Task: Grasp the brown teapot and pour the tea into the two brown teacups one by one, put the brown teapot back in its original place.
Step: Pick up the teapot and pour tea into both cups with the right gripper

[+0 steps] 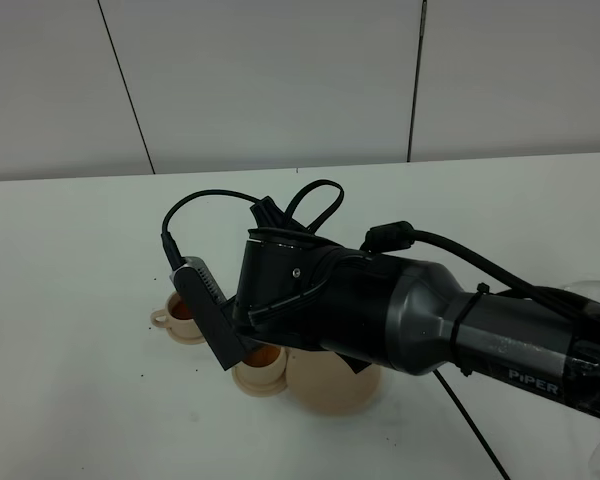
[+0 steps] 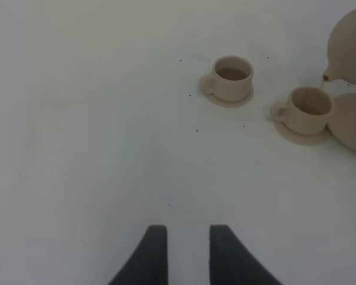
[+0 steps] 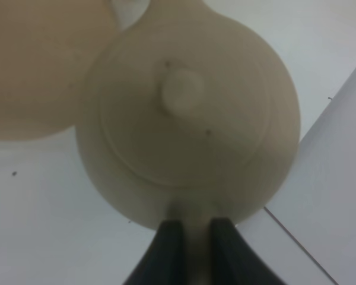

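Observation:
The brown teapot (image 3: 190,113) fills the right wrist view, lid and knob facing the camera. My right gripper (image 3: 190,237) is shut on its handle. In the left wrist view the teapot (image 2: 351,44) hangs tilted, its spout just above the nearer teacup (image 2: 308,108). The other teacup (image 2: 231,76) stands apart on its small saucer, with dark tea in it. Both teacups (image 1: 182,315) (image 1: 260,362) also show in the high view, where my right arm (image 1: 400,310) hides the teapot. The wide saucer (image 2: 353,122) (image 1: 335,390) lies bare beside the nearer cup. My left gripper (image 2: 188,255) is open over bare table.
The white table (image 1: 70,300) carries a few dark specks around the cups. A black cable (image 1: 470,420) runs from the right arm toward the table's front edge. A grey wall stands behind the table.

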`<state>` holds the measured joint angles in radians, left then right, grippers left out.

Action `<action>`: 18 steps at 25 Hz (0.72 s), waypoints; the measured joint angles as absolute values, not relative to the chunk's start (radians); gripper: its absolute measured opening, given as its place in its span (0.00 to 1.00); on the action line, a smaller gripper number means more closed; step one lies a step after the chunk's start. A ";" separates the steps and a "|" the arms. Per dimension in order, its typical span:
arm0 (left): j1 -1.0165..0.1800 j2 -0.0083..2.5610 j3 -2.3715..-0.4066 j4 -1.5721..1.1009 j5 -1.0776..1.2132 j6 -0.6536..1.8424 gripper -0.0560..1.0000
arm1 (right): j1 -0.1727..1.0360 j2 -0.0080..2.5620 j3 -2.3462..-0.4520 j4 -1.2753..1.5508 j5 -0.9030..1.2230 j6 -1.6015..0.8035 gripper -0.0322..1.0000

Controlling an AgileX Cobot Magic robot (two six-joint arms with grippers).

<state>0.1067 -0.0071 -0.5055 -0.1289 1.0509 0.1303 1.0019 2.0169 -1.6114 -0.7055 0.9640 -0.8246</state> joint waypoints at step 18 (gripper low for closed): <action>0.107 -0.007 -0.506 -0.129 1.051 0.130 0.28 | 1.003 2.017 -1.611 -0.706 0.964 -0.822 0.13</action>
